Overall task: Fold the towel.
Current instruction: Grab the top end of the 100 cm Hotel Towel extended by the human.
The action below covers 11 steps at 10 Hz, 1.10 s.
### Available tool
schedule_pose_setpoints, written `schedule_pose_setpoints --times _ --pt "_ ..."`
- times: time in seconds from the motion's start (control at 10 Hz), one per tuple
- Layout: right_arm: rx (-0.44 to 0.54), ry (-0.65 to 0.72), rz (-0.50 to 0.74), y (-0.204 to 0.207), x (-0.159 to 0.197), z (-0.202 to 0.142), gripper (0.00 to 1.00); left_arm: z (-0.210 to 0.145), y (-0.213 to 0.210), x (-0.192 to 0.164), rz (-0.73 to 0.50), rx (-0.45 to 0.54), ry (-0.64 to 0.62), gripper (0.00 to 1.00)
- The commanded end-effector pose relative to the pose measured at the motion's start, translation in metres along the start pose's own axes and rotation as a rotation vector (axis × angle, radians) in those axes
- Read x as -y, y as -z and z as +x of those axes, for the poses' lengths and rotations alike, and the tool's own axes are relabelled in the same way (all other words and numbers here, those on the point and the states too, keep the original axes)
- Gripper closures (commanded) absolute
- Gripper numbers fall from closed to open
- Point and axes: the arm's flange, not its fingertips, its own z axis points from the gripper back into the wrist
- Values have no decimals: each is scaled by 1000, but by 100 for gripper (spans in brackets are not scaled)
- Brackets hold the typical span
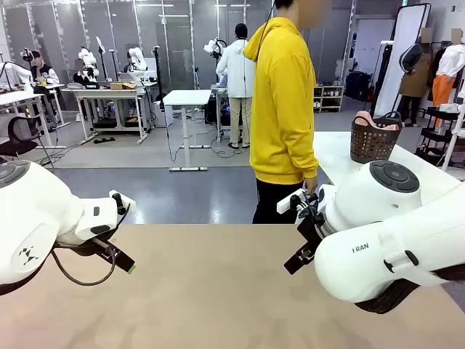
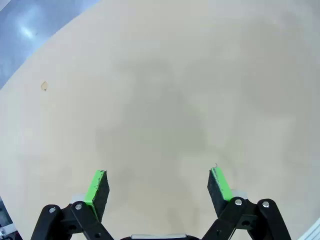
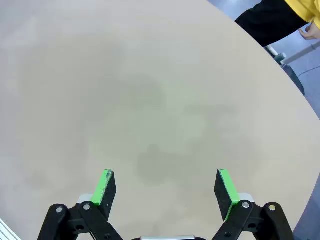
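Towel [image 1: 375, 120] in basket [image 1: 373, 145] beside person [image 1: 282, 102].

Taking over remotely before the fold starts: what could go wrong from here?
1. The person stands at the far edge of the table, near the right hand; a forward reach might hit them.
2. The pink cloth lies in the basket on a side table, probably beyond reach.
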Motion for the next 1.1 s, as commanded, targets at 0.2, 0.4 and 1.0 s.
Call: schedule_pose_setpoints --times 0.2,0.4,1.0 --pt "0 0 0 0 0 0 0 0 0 0 0 0 0 0" --pt "0 0 0 0 0 0 0 0 0 0 0 0 0 0" --pt "63 50 153 -60 40 42 0 21 -41 -29 -174 -3 -102 0"
